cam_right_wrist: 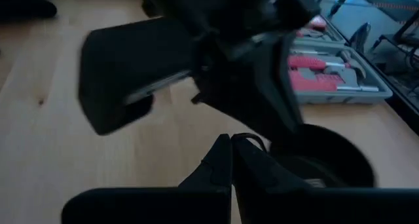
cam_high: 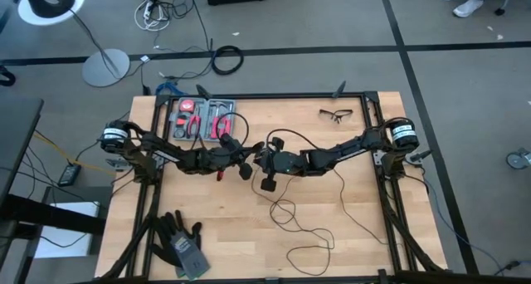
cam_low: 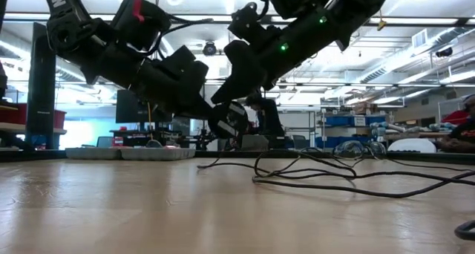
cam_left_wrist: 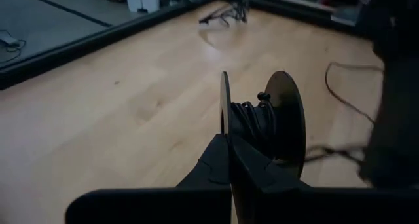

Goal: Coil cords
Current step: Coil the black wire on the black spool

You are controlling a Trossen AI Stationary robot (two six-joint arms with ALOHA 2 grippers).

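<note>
A black spool with two round discs (cam_left_wrist: 285, 119) has thin black cord wound between them (cam_left_wrist: 252, 119). It hangs above the middle of the table, where both arms meet. My left gripper (cam_left_wrist: 229, 152) (cam_high: 247, 163) is shut on it. My right gripper (cam_right_wrist: 230, 152) (cam_high: 262, 162) faces it from the table's right and is shut on the cord close to the spool (cam_right_wrist: 330, 155). The rest of the cord (cam_high: 309, 226) (cam_low: 334, 178) lies in loose loops on the table's near right part. My left gripper pinches the rim of the spool's nearer disc (cam_left_wrist: 224, 103) between its two fingers, which slant down from the table's left. The disc shows edge-on and the spool is lifted clear of the table. My right gripper pinches a strand of the thin cord (cam_right_wrist: 249, 139) at its fingertips, coming from the table's right and slanting down. The strand curves away toward the spool; the pads themselves hide the exact place of contact.
An open tool case (cam_high: 203, 118) with red-handled tools sits at the far left. Glasses (cam_high: 336, 114) lie at the far right, and dark gloves (cam_high: 178, 242) at the near left corner. Bare wood lies left of the loose cord.
</note>
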